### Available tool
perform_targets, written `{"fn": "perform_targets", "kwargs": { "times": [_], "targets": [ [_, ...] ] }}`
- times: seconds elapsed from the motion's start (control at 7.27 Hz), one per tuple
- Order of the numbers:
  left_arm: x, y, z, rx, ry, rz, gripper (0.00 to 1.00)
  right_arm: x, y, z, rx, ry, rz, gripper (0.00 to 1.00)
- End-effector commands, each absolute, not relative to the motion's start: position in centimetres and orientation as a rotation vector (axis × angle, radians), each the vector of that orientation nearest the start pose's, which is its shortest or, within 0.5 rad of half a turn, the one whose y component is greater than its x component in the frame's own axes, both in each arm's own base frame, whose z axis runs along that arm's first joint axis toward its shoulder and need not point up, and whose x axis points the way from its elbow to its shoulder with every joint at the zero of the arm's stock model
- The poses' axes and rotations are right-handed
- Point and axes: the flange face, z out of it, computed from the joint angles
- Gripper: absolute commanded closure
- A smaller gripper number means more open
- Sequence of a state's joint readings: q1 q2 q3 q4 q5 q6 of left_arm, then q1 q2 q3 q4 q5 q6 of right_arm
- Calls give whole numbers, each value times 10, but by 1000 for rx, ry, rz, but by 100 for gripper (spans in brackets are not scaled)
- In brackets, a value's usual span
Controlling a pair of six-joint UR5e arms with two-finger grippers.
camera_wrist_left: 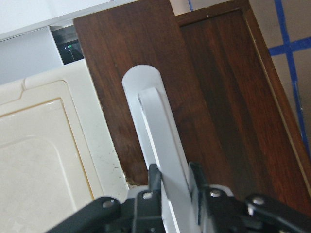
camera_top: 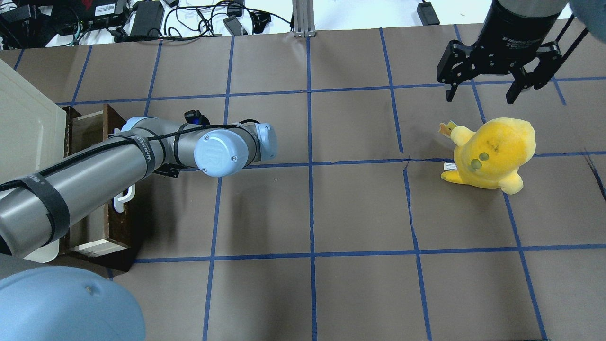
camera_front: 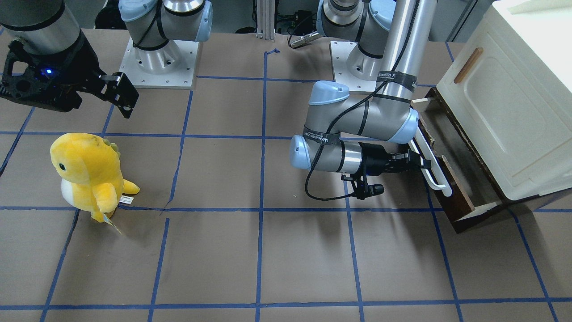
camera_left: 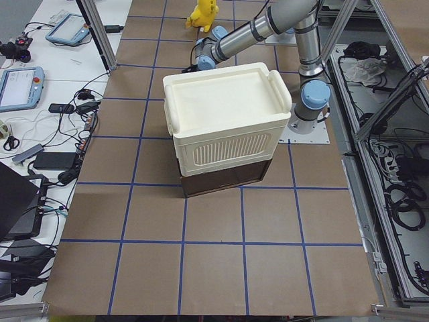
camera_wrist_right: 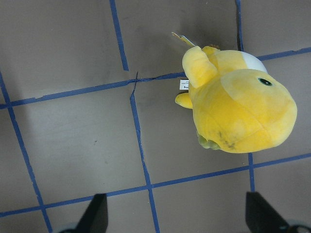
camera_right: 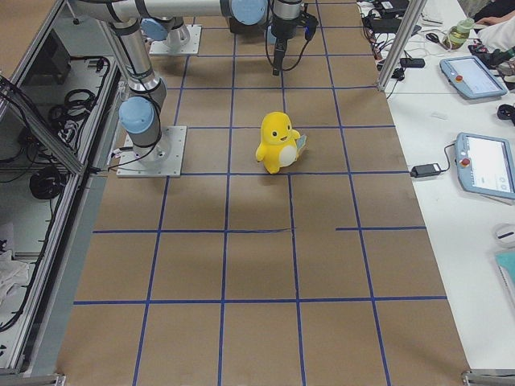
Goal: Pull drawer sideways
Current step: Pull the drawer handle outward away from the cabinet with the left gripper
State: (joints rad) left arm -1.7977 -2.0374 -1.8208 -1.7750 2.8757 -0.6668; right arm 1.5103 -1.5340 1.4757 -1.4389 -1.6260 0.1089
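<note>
The drawer (camera_front: 460,197) has a dark brown wooden front and a long white bar handle (camera_front: 440,181). It sits at the bottom of the cream cabinet and stands partly pulled out, so its pale interior (camera_top: 87,128) shows. My left gripper (camera_front: 422,162) is shut on the handle. In the left wrist view its two black fingers (camera_wrist_left: 154,177) clamp the white handle (camera_wrist_left: 150,107) against the brown front (camera_wrist_left: 218,97). In the overhead view the arm hides this gripper. My right gripper (camera_top: 483,90) is open and empty, hanging above the table near the plush toy.
The large cream-white cabinet (camera_front: 505,112) with a small brown handle stands over the drawer on the table. A yellow plush toy (camera_front: 89,174) stands on the right side of the table, below my right gripper (camera_wrist_right: 177,213). Blue tape lines grid the brown table.
</note>
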Motion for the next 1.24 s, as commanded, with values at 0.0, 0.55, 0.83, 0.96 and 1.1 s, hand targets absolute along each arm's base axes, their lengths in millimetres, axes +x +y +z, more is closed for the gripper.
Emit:
{"fn": "perform_targets", "kwargs": {
  "times": [0.0,0.55,0.83,0.96,1.1],
  "targets": [
    [-154,-507,189,250,1717,196,83,98,-506,504,266,3185,116,0],
    [-156,-502,185,260,1718,210,83,98,-506,504,266,3185,116,0],
    [-163,-499,184,275,1715,206,83,97,-506,504,269,3185,116,0],
    [-169,-497,184,290,1710,201,83,98,-506,504,266,3185,116,0],
    [-171,-496,184,297,1707,199,83,98,-506,504,266,3185,116,0]
  ]
}}
